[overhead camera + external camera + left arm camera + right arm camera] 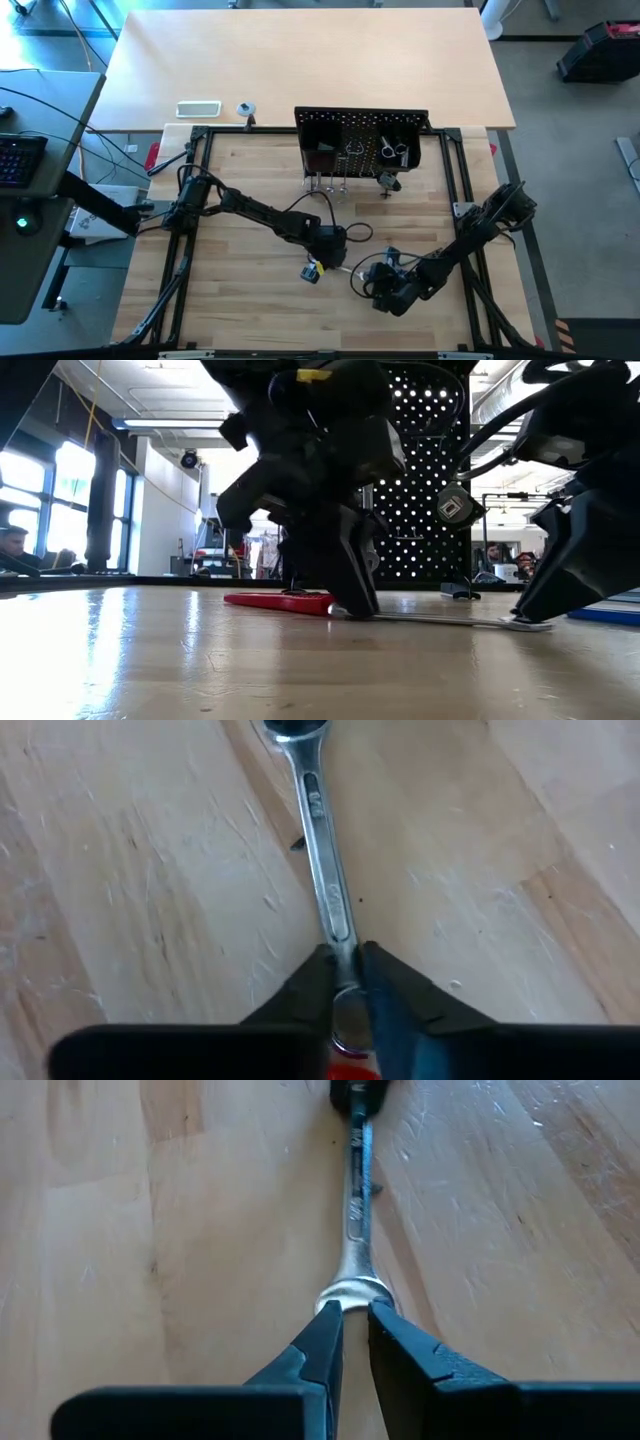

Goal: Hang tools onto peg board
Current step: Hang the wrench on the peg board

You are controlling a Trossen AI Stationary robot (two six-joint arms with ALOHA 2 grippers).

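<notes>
Left gripper (345,982) pinching one end of a slim silver wrench (325,870), flat on the table at lower centre of the high view. Right gripper (355,1330) nipped onto the ring at the opposite end, lower right of centre. Red-handled tool (280,600) lying just beside the left fingers. Peg board (360,140) upright at upper centre, scissors-like item (394,150) plus a few small pieces already hung. Wrench and red tool still unhung; roughly midway by my read.

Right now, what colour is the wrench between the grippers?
Silver; the wrench shows best in the left wrist view.
</notes>
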